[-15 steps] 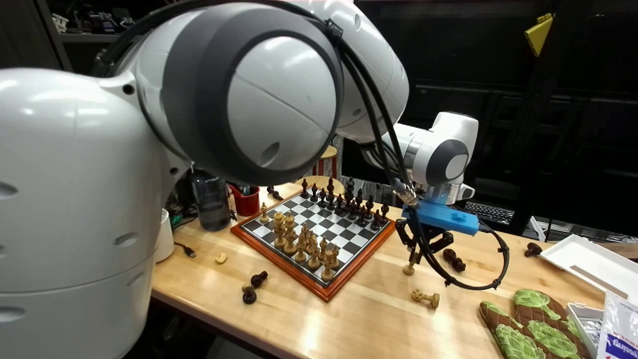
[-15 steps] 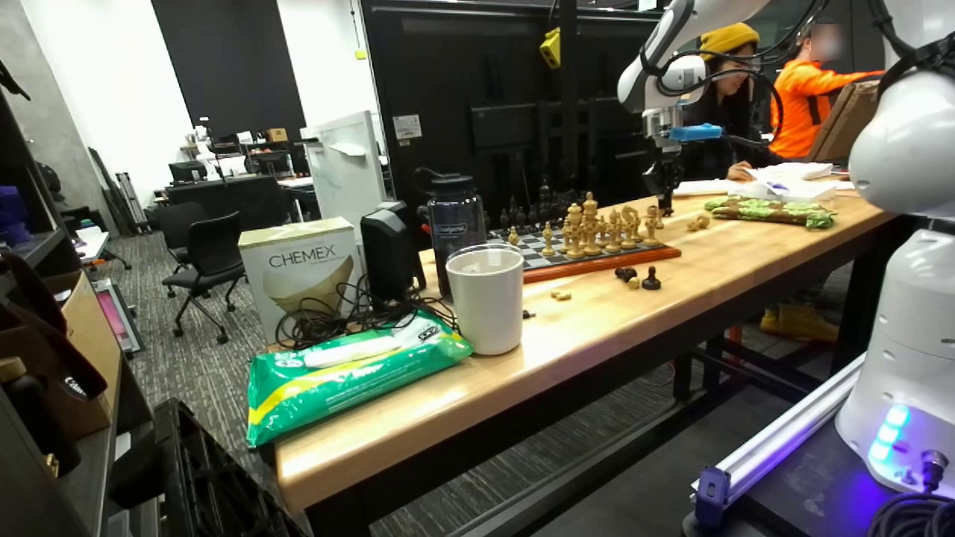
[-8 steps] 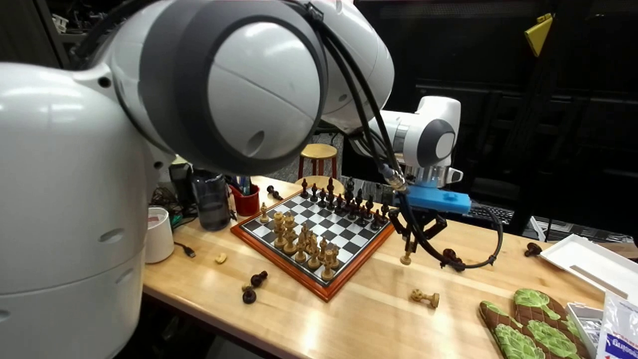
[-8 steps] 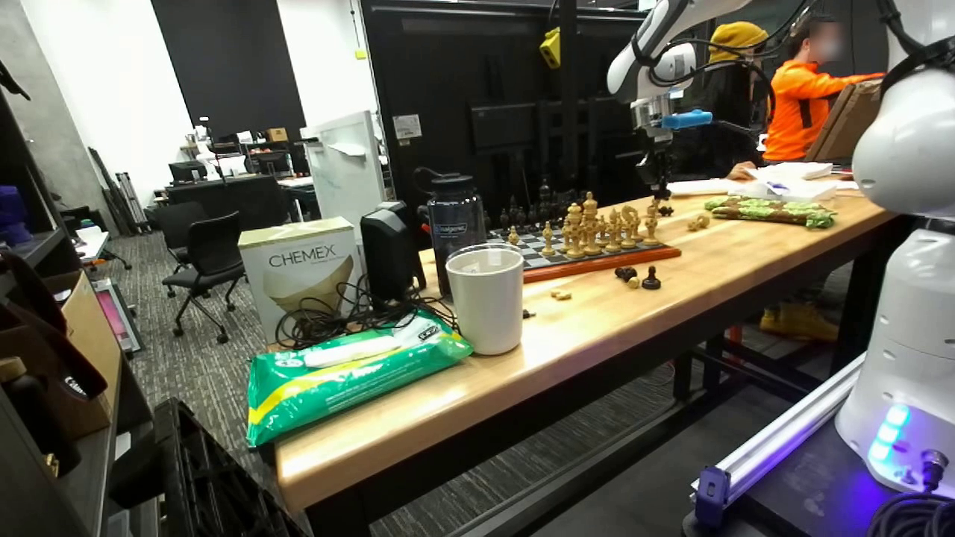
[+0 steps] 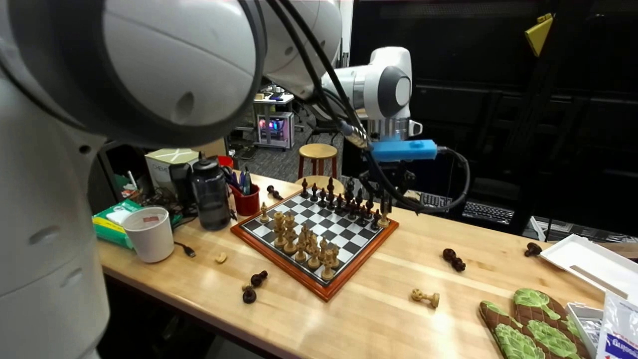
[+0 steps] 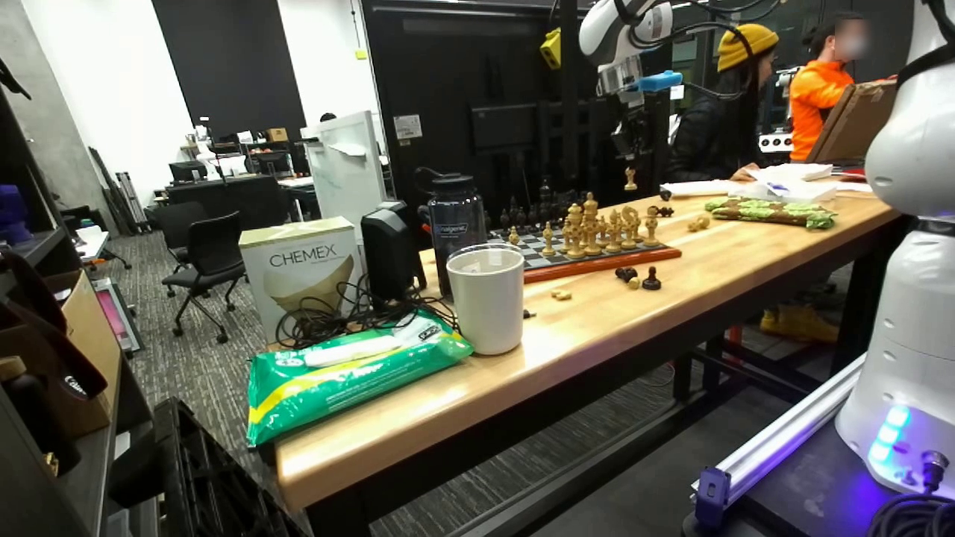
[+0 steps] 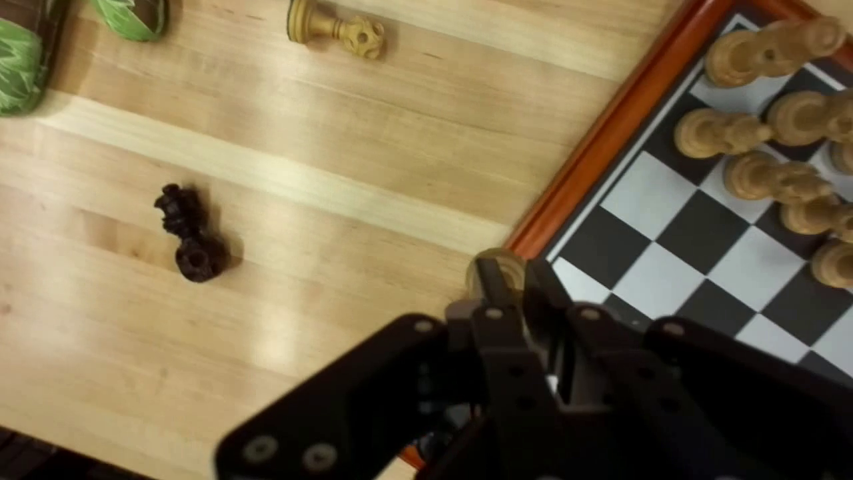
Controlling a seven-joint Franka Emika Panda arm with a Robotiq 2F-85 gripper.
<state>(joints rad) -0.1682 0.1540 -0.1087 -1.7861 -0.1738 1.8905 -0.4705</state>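
In an exterior view, bright light lays glare on the wooden tabletop (image 5: 319,324) at 6 o'clock, while black panels (image 5: 498,89) at 2 o'clock sink into near-darkness. In an exterior view, cyan lights (image 6: 888,434) glow at 4 o'clock above a platform (image 6: 828,492) washed in violet, and a face (image 6: 851,39) at 2 o'clock is blurred. The wrist view is soft, with pale reflections at 8 o'clock and the dark gripper (image 7: 513,267), toward 5 o'clock, out of focus.
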